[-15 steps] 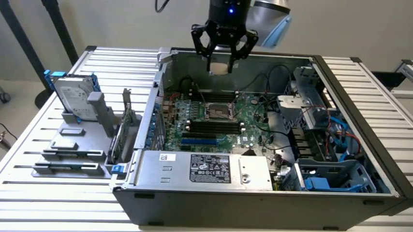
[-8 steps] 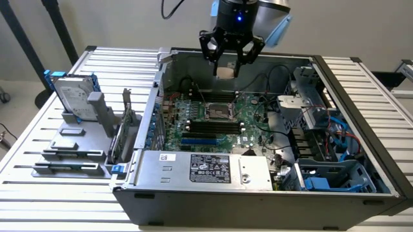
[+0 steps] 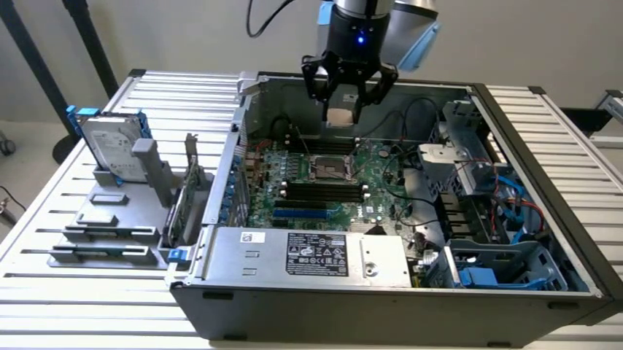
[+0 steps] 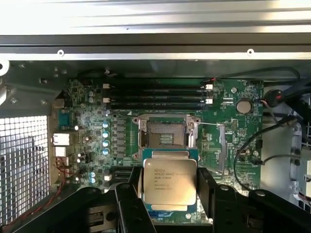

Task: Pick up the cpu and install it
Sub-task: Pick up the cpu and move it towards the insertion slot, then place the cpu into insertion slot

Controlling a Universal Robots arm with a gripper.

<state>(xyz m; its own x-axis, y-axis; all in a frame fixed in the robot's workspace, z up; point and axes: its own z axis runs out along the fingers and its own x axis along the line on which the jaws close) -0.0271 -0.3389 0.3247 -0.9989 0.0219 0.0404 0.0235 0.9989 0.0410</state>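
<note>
My gripper (image 3: 343, 109) hangs over the back of the open computer case, its black fingers closed on the cpu (image 3: 340, 118), a small silver-topped square chip. From the wrist camera the cpu (image 4: 169, 181) sits flat between the two black fingers (image 4: 206, 190), printed side up, held by its edges. The empty cpu socket (image 4: 165, 137) with its metal frame lies on the green motherboard (image 3: 322, 186) below the chip and a little ahead of it. In the exterior view the socket (image 3: 328, 169) is directly under the gripper, well below it.
The case wall (image 3: 545, 182) encloses the board, with drive bays and cables at the exterior view's right and the power supply (image 3: 311, 255) in front. A hard drive in a blue frame (image 3: 112, 142) and grey blocks stand on a holder at the exterior view's left.
</note>
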